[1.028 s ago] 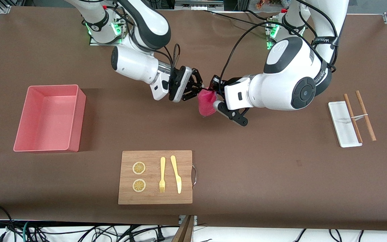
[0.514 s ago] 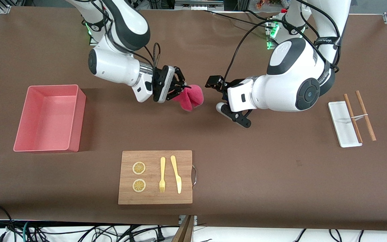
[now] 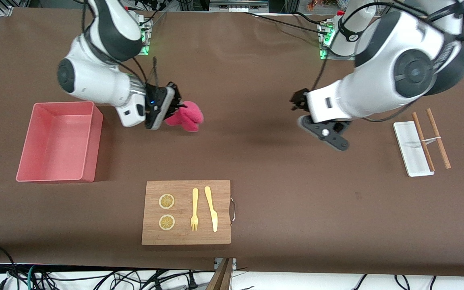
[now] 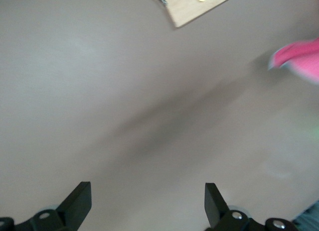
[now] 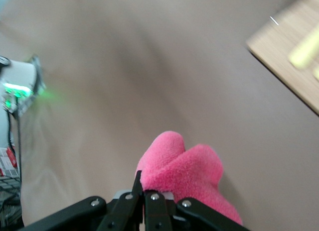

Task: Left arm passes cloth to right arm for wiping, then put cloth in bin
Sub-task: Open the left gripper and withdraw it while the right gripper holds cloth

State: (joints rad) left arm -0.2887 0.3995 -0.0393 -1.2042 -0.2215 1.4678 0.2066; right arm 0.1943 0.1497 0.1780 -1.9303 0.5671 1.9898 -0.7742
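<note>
**Now one cloth is held by the right gripper, above the table near the bin**

One cloth (image 3: 185,116), magenta-pink and bunched, is clamped between the closed fingers of the right gripper (image 3: 172,109); in the right wrist view the fabric (image 5: 185,177) is seen bulging out past the fingertips (image 5: 135,187), which are pressed together on it. The cloth is held above bare tabletop, just beside the bin toward the left arm's end of the table, and is not in the bin.

One bin (image 3: 90,141), salmon-pink and tall-walled, is set at the right arm's end of the table, and nothing is seen inside it.

One left gripper (image 3: 325,132) is held over bare table, well apart from the bin, with its jaws spread wide and nothing between them; both fingers (image 4: 79,203) are shown far apart in the left wrist view.

One wooden cutting board (image 3: 186,237) is placed nearer to the front camera than the bin. On it are counted two lemon slices (image 3: 166,201), one yellow fork (image 3: 194,209) and one yellow knife (image 3: 211,208).

One white tray (image 3: 412,149) is seen well apart from the bin at the left arm's end of the table, with two brown chopsticks (image 3: 438,138) at its edge.
</note>
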